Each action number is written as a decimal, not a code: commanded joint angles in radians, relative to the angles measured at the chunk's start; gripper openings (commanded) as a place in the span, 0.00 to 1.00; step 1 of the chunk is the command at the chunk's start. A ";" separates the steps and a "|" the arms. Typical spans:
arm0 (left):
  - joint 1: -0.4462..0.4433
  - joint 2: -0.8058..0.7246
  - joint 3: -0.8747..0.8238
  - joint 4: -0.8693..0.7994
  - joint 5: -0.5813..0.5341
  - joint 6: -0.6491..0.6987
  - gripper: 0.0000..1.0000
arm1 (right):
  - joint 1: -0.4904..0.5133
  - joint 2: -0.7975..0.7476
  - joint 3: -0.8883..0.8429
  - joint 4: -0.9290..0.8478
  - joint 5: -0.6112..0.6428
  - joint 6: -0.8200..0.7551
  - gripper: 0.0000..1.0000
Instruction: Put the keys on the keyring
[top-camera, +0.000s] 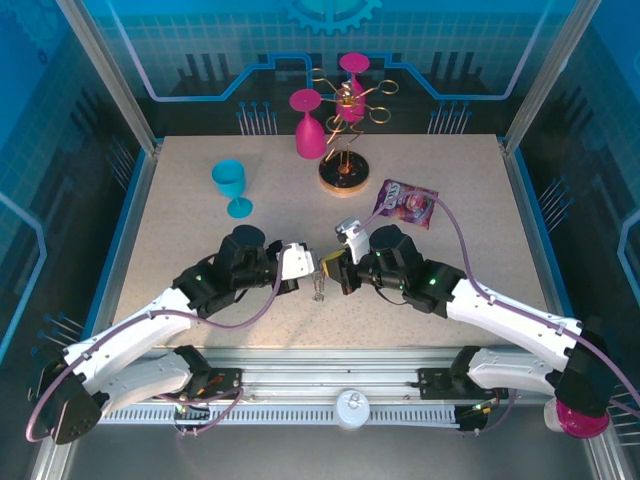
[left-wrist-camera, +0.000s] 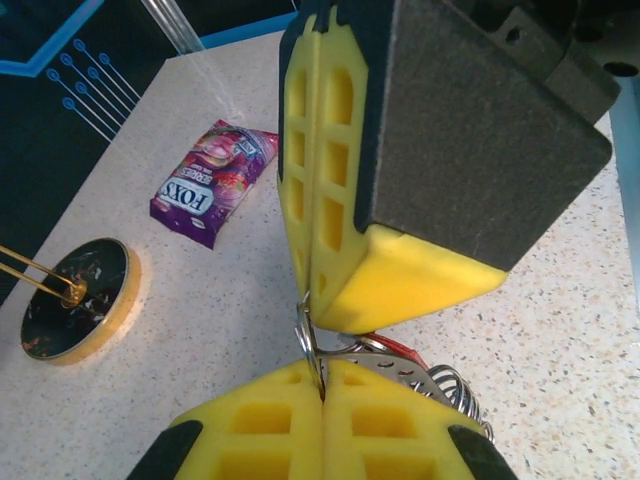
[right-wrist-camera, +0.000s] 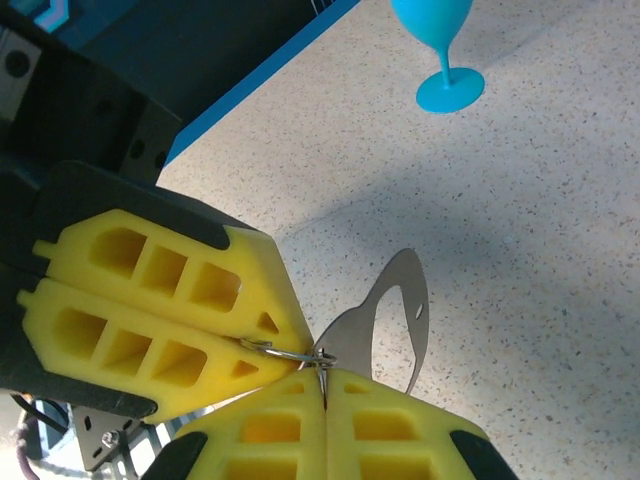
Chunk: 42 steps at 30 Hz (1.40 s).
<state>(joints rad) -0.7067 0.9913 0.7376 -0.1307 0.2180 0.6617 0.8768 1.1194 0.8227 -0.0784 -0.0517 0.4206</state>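
Both grippers meet tip to tip over the middle of the table, left gripper (top-camera: 312, 268) and right gripper (top-camera: 334, 271). A small silver bundle (top-camera: 319, 290) dangles under them. In the left wrist view my left gripper (left-wrist-camera: 321, 392) is shut on a thin silver ring (left-wrist-camera: 307, 335) that also runs up into the right gripper's pads (left-wrist-camera: 400, 275). Behind it sit the red key tag (left-wrist-camera: 402, 349) and several coiled silver rings (left-wrist-camera: 458, 388). In the right wrist view my right gripper (right-wrist-camera: 323, 385) pinches a small ring linked to the one in the left pads (right-wrist-camera: 150, 310). The keyring's grey oval loop (right-wrist-camera: 421, 321) hangs from that joint.
A purple snack packet (top-camera: 405, 203) lies right of centre. The gold wire rack on its round base (top-camera: 345, 172) stands at the back with pink cups (top-camera: 308, 125) on and beside it. A blue cup (top-camera: 232, 186) stands left of centre.
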 joint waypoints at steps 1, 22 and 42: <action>-0.027 -0.022 -0.011 0.038 0.046 0.035 0.00 | -0.008 -0.010 -0.014 0.120 0.076 0.092 0.00; -0.029 -0.046 -0.071 0.199 -0.064 -0.055 0.00 | -0.010 -0.052 -0.083 0.218 0.002 0.196 0.00; -0.022 -0.052 -0.088 0.269 -0.118 -0.128 0.00 | -0.012 -0.088 -0.094 0.113 0.051 0.175 0.00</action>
<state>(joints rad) -0.7250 0.9600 0.6521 0.0963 0.1081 0.5621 0.8738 1.0576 0.7322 0.0673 -0.0212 0.6243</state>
